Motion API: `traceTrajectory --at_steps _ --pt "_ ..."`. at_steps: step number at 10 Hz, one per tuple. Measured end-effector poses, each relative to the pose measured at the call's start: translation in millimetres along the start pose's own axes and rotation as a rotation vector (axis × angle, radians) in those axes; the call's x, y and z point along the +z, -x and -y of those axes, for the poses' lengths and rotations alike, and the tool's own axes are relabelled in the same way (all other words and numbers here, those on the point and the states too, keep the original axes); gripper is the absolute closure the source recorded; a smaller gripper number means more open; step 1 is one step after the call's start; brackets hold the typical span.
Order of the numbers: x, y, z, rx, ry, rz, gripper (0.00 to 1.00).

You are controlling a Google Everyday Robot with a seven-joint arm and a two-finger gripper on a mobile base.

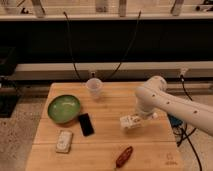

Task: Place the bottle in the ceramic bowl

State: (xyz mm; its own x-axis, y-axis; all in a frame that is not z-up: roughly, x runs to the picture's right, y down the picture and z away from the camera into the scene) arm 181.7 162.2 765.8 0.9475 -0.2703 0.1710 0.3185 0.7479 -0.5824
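The tool (135,121) is clamped on the bottle (126,121) low over the table (107,147), well apart from the ceramic bowl (63,108).

On the table (105,147) the ceramic bowl (64,108) sits at the left, with a cup (94,88) behind it to the right and a flat slab (86,124) and a packet (64,141) in front of it. Right of centre, well apart from the bowl, the gripper (136,120) grips the bottle (128,122). An oblong item (124,156) lies before the bottle, near the front edge.
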Motion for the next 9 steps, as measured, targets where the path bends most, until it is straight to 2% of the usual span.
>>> traceTrajectory --at_steps 3,5,9 --pt "-6 8 12 -0.03 0.001 -0.02 1.0" --pt "-8 28 29 -0.061 -0.006 -0.021 1.0" --pt "-11 55 47 -0.113 -0.008 -0.043 1.0"
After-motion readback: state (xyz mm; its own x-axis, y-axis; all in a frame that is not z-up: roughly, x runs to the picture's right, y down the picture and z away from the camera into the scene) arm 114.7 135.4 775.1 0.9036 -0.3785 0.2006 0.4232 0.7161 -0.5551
